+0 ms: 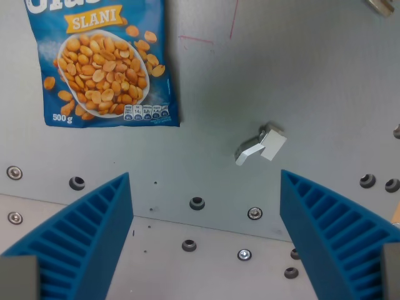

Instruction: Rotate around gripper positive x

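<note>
My gripper [206, 181] looks straight down on a grey metal table. Its two blue ribbed fingers [87, 237] rise from the lower corners of the wrist view, spread far apart, with nothing between them. A blue bag of peanuts [103, 59] labelled "SLANI" lies flat at the upper left, partly cut off by the top edge. A small silver metal bracket [261, 145] lies on the table right of centre, above the gap between the fingers.
Several bolt holes and screws [197, 203] dot the table plate [300, 75] along a seam across the lower part of the view. Faint red pen marks [195, 39] show near the top centre. A metal part [382, 6] peeks in at the top right corner.
</note>
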Action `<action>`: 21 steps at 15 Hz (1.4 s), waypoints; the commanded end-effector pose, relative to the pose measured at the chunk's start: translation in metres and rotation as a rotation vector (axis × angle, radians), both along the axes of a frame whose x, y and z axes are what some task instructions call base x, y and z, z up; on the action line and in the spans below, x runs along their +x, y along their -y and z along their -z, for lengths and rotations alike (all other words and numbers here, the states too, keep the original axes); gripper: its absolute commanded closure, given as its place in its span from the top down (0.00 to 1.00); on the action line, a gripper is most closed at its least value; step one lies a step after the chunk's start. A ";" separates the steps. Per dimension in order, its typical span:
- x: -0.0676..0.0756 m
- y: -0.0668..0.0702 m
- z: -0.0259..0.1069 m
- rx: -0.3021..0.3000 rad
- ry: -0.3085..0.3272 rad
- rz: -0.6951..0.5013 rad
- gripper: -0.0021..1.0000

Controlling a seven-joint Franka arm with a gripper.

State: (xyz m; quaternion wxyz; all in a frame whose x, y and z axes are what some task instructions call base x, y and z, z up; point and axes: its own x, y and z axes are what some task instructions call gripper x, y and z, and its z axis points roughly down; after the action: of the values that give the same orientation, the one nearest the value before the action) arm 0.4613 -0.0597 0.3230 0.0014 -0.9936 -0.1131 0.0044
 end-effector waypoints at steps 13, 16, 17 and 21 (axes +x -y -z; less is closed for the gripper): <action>0.000 0.000 -0.002 0.168 -0.035 0.000 1.00; 0.000 0.000 -0.002 0.207 -0.044 0.001 1.00; 0.000 0.000 -0.002 0.220 -0.047 0.001 1.00; 0.000 0.000 -0.002 0.272 -0.059 0.001 1.00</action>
State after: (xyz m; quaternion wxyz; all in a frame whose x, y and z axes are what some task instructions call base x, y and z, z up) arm 0.4589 -0.0536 0.3204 0.0453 -0.9935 -0.1040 0.0032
